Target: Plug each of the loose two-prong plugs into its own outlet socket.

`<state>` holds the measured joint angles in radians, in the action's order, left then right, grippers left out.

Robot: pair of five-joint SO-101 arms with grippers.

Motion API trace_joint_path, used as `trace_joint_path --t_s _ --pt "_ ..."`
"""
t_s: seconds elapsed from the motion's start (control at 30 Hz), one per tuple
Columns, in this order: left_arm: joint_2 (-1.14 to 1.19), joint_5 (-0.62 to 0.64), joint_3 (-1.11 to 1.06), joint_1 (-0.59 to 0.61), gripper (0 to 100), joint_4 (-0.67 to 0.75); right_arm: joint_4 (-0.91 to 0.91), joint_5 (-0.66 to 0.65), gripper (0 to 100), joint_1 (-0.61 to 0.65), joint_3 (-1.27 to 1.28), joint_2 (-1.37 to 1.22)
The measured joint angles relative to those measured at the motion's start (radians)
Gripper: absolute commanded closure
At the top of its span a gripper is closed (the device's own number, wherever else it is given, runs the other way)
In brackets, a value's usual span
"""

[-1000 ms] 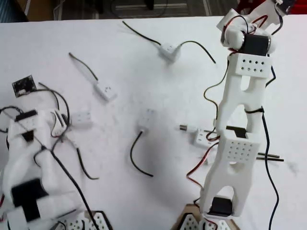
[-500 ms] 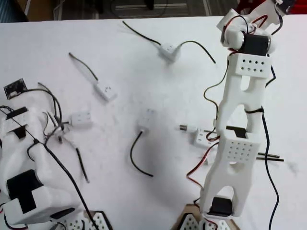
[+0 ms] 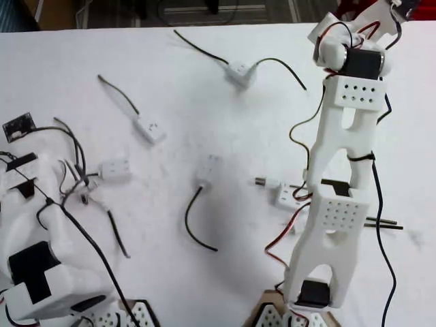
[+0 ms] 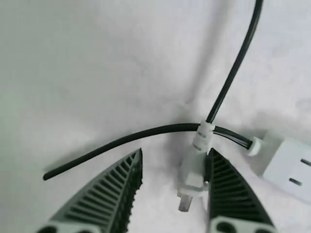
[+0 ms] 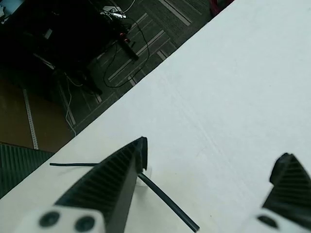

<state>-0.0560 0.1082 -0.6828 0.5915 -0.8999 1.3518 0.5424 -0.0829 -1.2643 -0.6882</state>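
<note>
My left gripper [image 4: 175, 156] stands open astride the loose plug [image 4: 191, 180], which lies just beside a white socket [image 4: 289, 168], placed to close on it; my right gripper [image 5: 214, 150] hangs open, well apart.

Your left arm [image 3: 41, 228] is crouching beside a socket [image 3: 116, 168] on the counter [image 3: 204, 88]; a small plug [image 3: 86, 197], seemingly, is lying near it.

The high view looks down over the whole tabletop [image 3: 170, 68]. Both it and the close left wrist view show the near-left socket [image 4: 289, 167]. The right wrist view faces the far edge and the floor [image 5: 58, 58].
</note>
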Motion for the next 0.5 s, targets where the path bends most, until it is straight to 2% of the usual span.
trace_joint_path --t_s 0.27,0.5 --pt "0.000 -0.031 0.052 0.014 79 -0.086 0.000 0.000 60.8 0.000 0.000 0.000" --pt "0.000 -0.035 0.054 0.014 79 -0.094 0.000 0.000 60.8 0.000 0.000 0.000"
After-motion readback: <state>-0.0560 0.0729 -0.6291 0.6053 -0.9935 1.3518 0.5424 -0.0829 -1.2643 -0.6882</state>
